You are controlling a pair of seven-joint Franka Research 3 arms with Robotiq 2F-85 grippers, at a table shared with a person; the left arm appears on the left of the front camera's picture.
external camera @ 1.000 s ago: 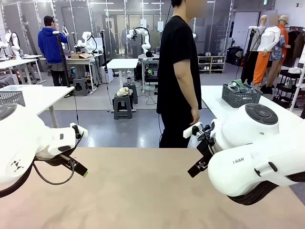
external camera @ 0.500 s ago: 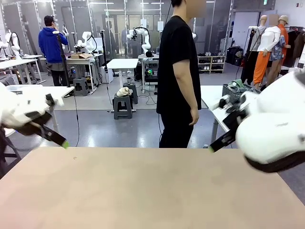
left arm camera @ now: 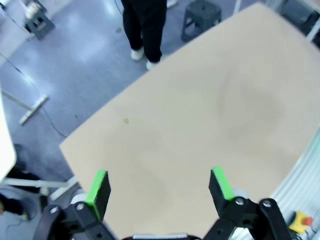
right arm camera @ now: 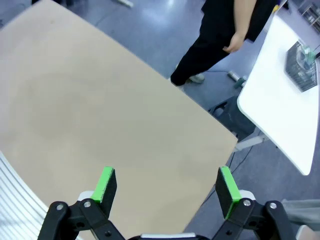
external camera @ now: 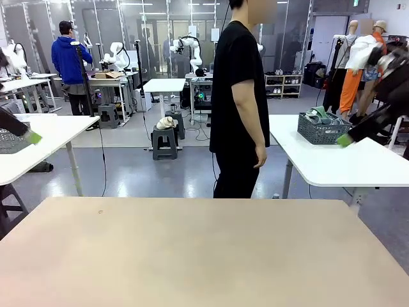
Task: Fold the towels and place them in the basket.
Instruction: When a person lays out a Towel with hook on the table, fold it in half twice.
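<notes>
Well apart from the right end effector (right arm camera: 165,171) sits the basket (right arm camera: 303,66).

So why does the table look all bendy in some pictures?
Left wrist view: the wide-angle lens bows the table's edges. Right wrist view: the same curve shows along its edge. Front view: the far edge runs straight, and ceiling lights leave pale glare on the shiny grey floor behind it.

The left gripper (left arm camera: 159,187) has two black fingers (left arm camera: 106,195) with bright green pads (left arm camera: 222,185) and round screws (left arm camera: 240,201) at the black link joints. The right gripper (right arm camera: 166,188) is of the same make. The person (external camera: 238,96) wears a black short-sleeved T-shirt (external camera: 233,70), black trousers (external camera: 233,176) and white shoes (left arm camera: 141,54).
</notes>
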